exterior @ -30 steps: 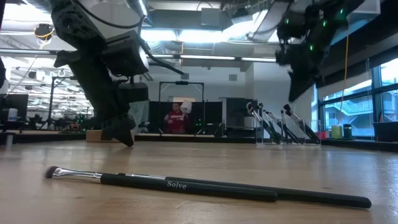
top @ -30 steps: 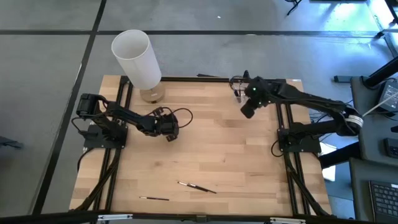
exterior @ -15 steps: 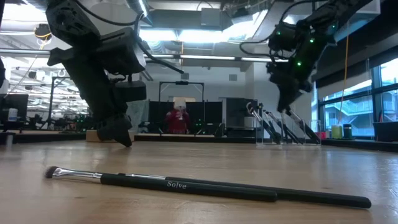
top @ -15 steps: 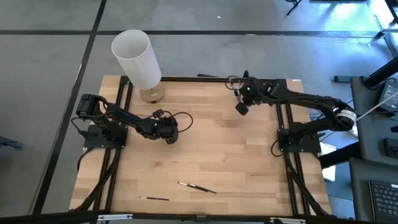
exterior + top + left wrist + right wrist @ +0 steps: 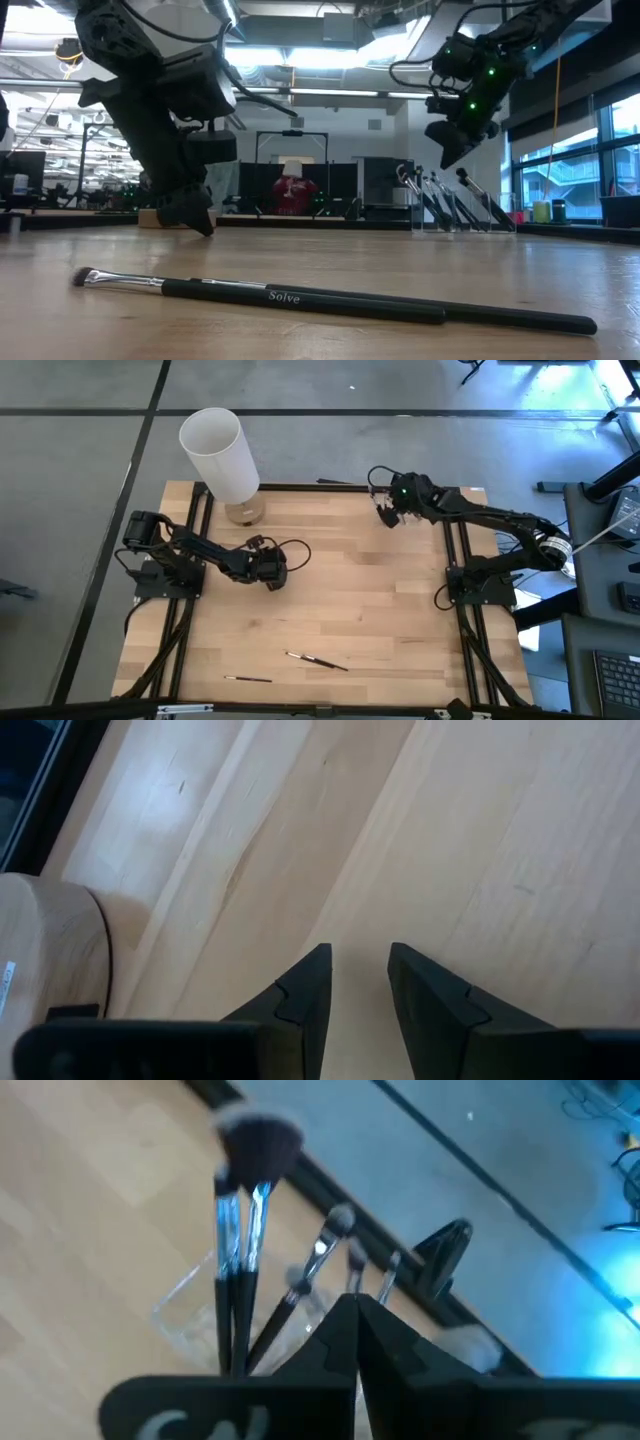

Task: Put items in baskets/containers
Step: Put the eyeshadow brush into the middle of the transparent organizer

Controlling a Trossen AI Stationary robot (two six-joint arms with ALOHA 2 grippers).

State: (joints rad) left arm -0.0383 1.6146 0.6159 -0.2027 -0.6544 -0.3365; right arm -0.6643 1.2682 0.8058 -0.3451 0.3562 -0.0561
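A clear plastic holder (image 5: 200,1325) stands at the table's far right (image 5: 384,512), with several black-handled makeup brushes (image 5: 240,1270) upright in it, bristles up (image 5: 450,200). My right gripper (image 5: 386,518) hovers just above and beside the holder, slanting down, shut and touching nothing (image 5: 355,1310). Two more brushes (image 5: 316,660) lie flat near the table's front edge, apart from each other (image 5: 300,298), one (image 5: 247,679) left of the other. My left gripper (image 5: 272,574) hangs low over the table's left half, open with nothing between its fingers (image 5: 357,970).
A tall white cylinder (image 5: 220,455) stands on a round wooden base (image 5: 50,950) at the far left corner. Bare wood stretches across the middle of the table (image 5: 350,600). A person (image 5: 292,190) shows in the room beyond the far edge.
My right gripper has moved toward the table's far edge, closer over the holder, and has tipped from pointing steeply down to a shallower slant. My left arm has kept still.
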